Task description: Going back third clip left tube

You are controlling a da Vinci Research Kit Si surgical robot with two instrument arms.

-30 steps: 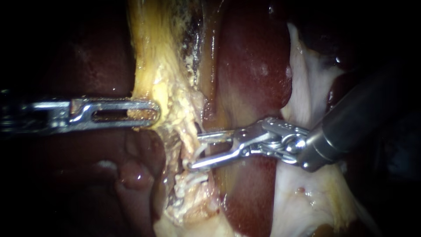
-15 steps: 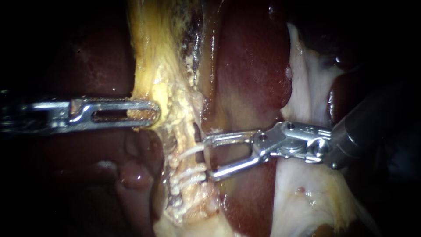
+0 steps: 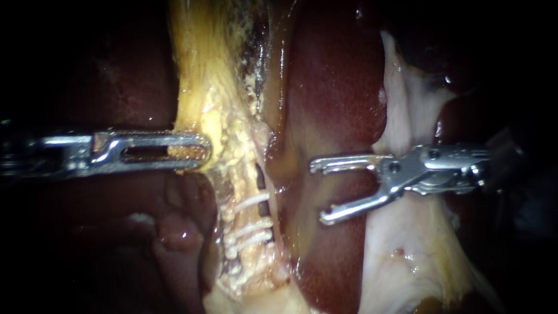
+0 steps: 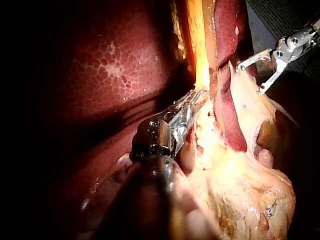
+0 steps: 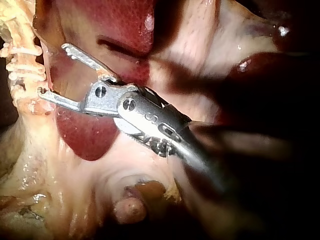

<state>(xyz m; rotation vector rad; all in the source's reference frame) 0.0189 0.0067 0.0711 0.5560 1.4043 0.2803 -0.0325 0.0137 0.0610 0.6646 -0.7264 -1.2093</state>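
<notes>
A pale, ragged tube [image 3: 249, 218] runs down the middle of the endoscope view with three white clips [image 3: 251, 202] across it, the lower two close together [image 3: 253, 232]. My right instrument [image 3: 318, 193] stands to the right of the tube over the dark red liver [image 3: 337, 99], jaws open and empty, clear of the clips. The right wrist view shows the same open jaws [image 5: 52, 70] with the clipped tube [image 5: 22, 60] ahead of them. My left instrument [image 3: 195, 148] is shut on yellowish tissue [image 3: 200, 87] just above the clips, and it holds the same tissue in the left wrist view [image 4: 186, 111].
Pale white tissue [image 3: 407, 116] lies behind and under my right instrument's shaft. Rounded pink lumps [image 3: 177, 229] sit below my left instrument. My right instrument [image 4: 251, 78] shows far ahead in the left wrist view. The surroundings are dark.
My right instrument's open jaws have drawn back to the right, off the tube, and the uppermost white clip now stands bare on it. My left instrument has held still.
</notes>
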